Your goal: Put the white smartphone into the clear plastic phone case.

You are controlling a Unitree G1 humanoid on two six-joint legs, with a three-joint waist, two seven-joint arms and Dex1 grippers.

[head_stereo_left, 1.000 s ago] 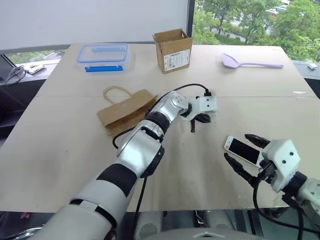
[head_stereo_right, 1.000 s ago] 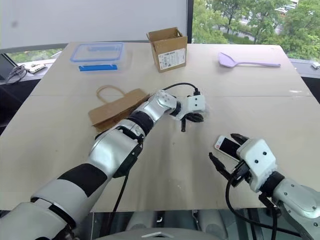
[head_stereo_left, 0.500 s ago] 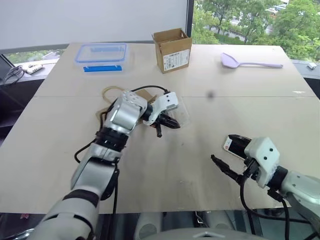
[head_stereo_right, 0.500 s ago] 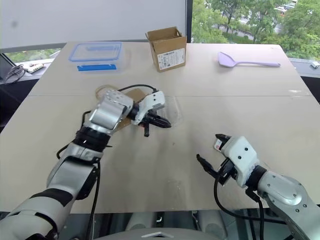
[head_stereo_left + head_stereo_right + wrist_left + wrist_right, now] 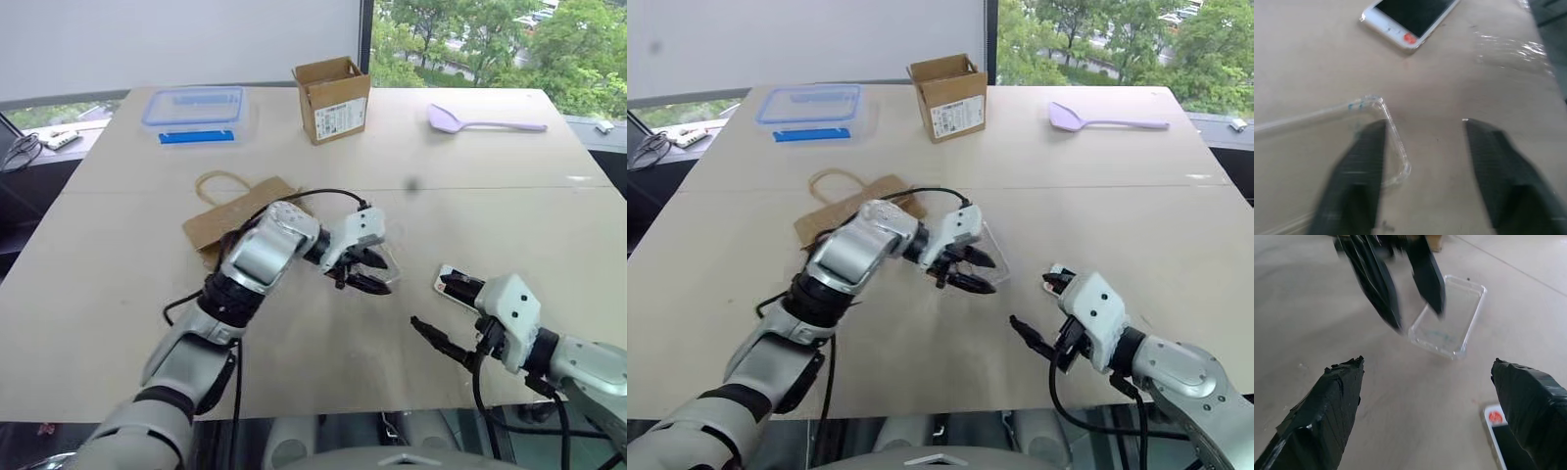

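Clear plastic phone case lies flat on the table, open side up, near mid-table and just beside the left pincer. White smartphone lies flat, screen up, well to the right of the case, just beside the right pincer; in the head views its far end shows past that pincer's white housing.

Handling, judged:
- Case: very light, thin, springy shell with a glossy rim. Likely to skate on the table under any sideways push. Best held by the long rim walls or pinned at one corner, not squeezed across the floor of the shell.
- Phone: stiff, smooth glass face, slippery edges, lies low. Best taken across its short width by the two long edges; a fingertip may have to work under one edge first.

Pose:
- Left arm reaches across toward centre, wrist bent down. Its fingers stand apart, holding nothing; one tip sits over the case's corner, contact not resolvable.
- Right arm low at the near right edge, pincer pointing forward toward the case, fingers spread wide and empty, the phone beside one fingertip.

Case appears placed; phone not yet taken.
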